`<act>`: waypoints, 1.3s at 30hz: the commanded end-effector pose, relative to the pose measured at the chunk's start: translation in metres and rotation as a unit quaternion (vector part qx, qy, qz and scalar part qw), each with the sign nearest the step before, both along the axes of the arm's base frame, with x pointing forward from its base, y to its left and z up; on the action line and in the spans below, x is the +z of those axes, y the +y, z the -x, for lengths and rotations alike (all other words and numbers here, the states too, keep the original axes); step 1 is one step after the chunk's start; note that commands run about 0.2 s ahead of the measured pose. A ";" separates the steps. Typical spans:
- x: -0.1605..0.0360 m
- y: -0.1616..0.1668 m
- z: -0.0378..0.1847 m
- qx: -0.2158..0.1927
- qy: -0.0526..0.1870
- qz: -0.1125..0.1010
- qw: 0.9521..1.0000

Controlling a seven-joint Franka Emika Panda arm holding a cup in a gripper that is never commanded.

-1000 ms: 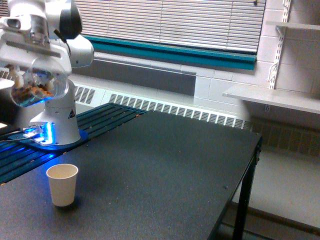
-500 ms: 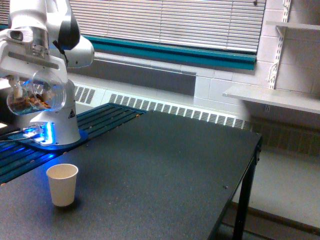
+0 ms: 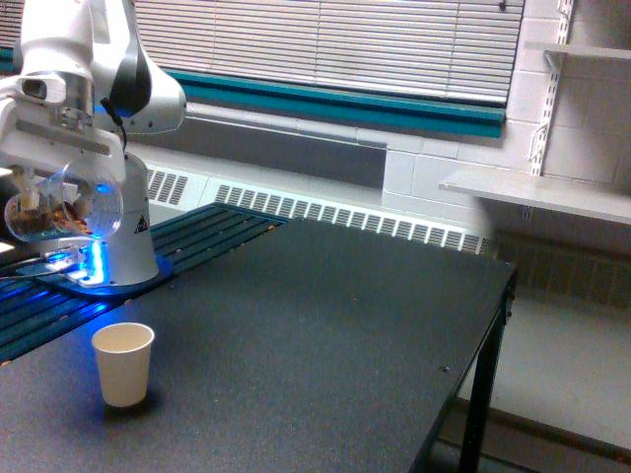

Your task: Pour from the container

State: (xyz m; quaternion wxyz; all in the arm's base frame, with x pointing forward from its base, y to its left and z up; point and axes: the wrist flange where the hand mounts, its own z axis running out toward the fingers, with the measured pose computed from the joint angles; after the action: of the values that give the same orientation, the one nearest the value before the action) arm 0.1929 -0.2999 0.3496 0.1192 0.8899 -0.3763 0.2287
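While gripped sideways, the container [image 3: 61, 205] points right.

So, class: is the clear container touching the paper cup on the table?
Apart. The exterior view shows the container held in the air by the end effector, with open space and dark table between it and the paper cup.

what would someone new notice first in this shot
Probably the white robot arm at the exterior view's upper left, its hand holding a clear container with brown bits tipped on its side above the table. Next, the blue glow at the arm's base, then the lone paper cup upright on the dark table near the lower left.
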 end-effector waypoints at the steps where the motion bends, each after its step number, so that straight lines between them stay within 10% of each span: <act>1: -0.015 0.007 0.004 -0.009 0.006 -0.007 1.000; 39: -0.056 0.017 -0.006 0.022 0.067 0.017 0.997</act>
State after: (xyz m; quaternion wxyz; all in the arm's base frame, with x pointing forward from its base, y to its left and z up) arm 0.1964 -0.2868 0.2992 0.1621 0.9195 -0.3139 0.1721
